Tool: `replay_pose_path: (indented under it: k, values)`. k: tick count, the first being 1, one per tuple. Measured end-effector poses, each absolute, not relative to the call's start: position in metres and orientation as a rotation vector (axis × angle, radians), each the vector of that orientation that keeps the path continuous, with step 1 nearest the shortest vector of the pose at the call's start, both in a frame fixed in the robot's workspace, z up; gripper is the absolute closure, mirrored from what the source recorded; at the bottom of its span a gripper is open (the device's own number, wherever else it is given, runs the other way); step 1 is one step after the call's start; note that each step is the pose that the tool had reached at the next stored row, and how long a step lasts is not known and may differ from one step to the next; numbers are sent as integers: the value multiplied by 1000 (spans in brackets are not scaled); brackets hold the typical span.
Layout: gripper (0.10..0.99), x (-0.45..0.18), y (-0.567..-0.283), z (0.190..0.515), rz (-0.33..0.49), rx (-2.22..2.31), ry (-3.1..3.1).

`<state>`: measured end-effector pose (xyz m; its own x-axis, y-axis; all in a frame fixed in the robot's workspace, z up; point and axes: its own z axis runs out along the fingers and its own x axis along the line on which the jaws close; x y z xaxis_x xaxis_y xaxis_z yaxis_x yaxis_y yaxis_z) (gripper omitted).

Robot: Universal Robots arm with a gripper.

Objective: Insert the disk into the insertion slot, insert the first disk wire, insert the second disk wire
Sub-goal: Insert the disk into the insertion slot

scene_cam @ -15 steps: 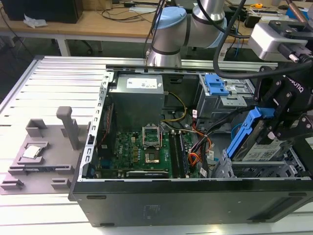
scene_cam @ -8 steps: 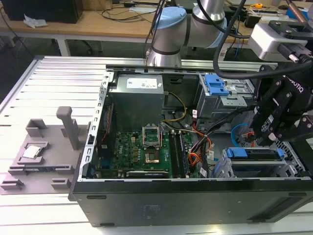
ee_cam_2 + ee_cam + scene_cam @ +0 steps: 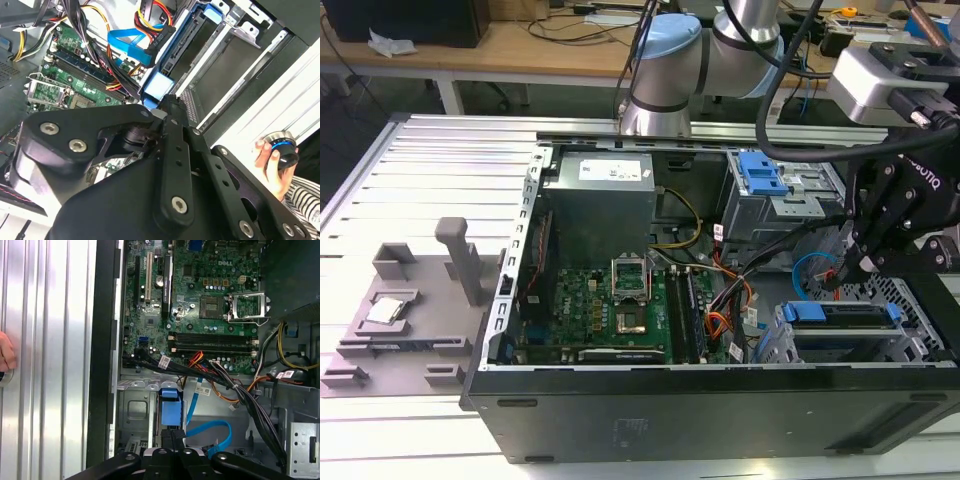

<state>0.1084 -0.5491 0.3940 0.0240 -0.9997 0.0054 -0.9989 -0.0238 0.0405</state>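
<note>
Cool, even overhead light fills every view, washing the ribbed tabletop (image 3: 430, 170) pale with glare in the exterior and first wrist views, while the case (image 3: 720, 410) interior lies in soft, dim shadow without hard edges

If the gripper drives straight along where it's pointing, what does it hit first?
Likely the disk: its blue carrier end sits directly ahead of the gripper in the first wrist view. Whether they touch is unclear.
</note>
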Motion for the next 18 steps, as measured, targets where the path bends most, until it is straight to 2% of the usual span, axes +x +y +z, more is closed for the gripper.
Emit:
replay_pose_path:
  k: [18]
  values:
    - [980,133,-549,389,-37,2223,-2170]
